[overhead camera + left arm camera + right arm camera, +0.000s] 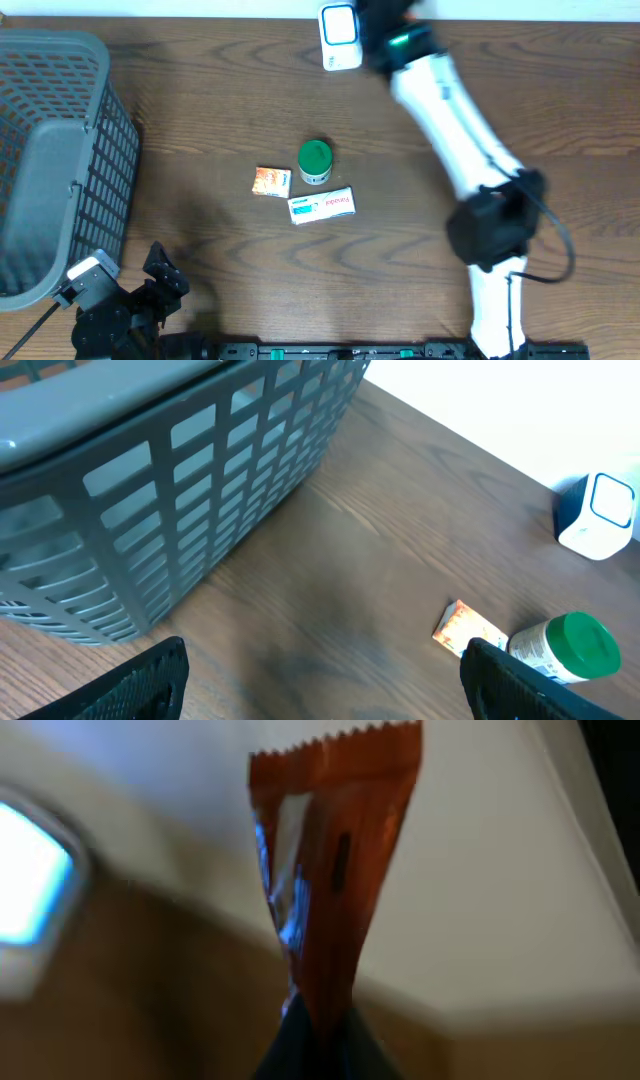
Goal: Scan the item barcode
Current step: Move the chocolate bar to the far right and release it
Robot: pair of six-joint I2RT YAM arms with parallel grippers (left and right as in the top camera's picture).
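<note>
- Orange-red crinkled foil sachet with a serrated top edge [335,870]: your right pincer [315,1030] is pinching it by the lower end, pressed together on the film. The printed face is therefore standing free above the grip. It is hanging at the far edge of the worktop, just beside the reader. The picture is too blurred for the barcode to be found.
- White rounded plastic scanner with a blue-framed window [340,38]: it is standing at the far edge, glowing blue to the left of the sachet in the right wrist view. The sachet is probably being swung away from that window.
- Left pincer [325,690]: it is spread wide, holding nothing, and staying raised at the near left corner. This is likely keeping it out of the way.
- Grey slotted hard-plastic basket [60,160]: it is sitting at the left edge, probably to take scanned goods.
- Green-lidded round jar [315,160], small orange packet [272,181] and flat white carton [322,206]: these are lying clustered at mid-worktop, apparently awaiting their turn.
- Dark wood-grain worktop [200,90]: it is looking smooth and matt.
</note>
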